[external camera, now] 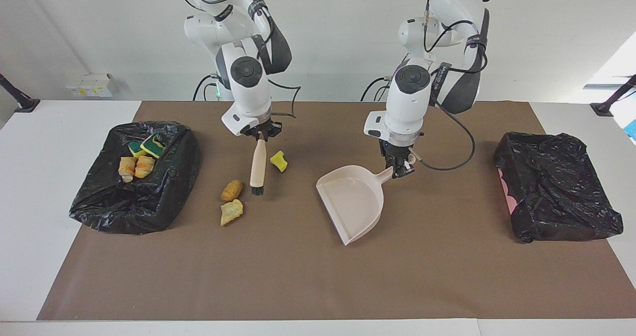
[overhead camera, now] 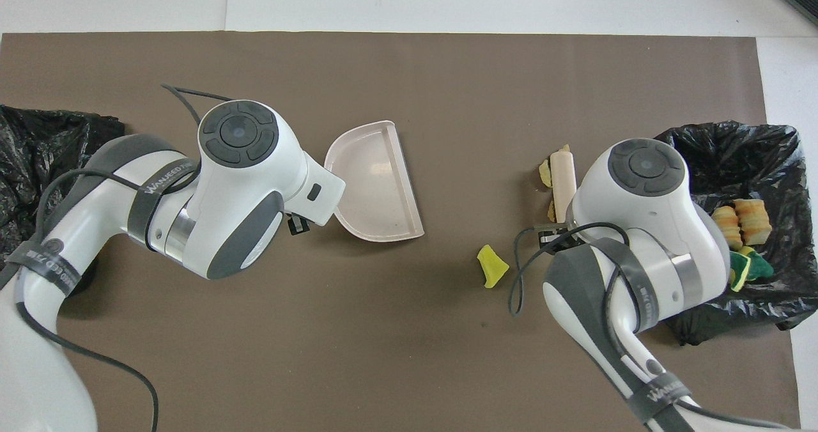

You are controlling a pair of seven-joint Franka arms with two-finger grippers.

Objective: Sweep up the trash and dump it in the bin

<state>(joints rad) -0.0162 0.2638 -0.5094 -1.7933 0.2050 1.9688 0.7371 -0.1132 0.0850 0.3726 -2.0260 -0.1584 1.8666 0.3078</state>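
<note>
Beige dustpan [external camera: 353, 204] hangs tilted over the mat [external camera: 447, 276], its handle clamped by the left gripper [external camera: 399, 169]. Right gripper [external camera: 258, 133] grips the brush [external camera: 257, 169], its bristles down beside three scraps [external camera: 231, 190]. Four scraps lie in the bin [external camera: 164, 197] at the right arm's end.

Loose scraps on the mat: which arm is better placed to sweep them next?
Right. The right gripper holds the brush, bristles down between the yellow scrap and the tan lumps. The left gripper holds the dustpan, mouth toward them.
</note>
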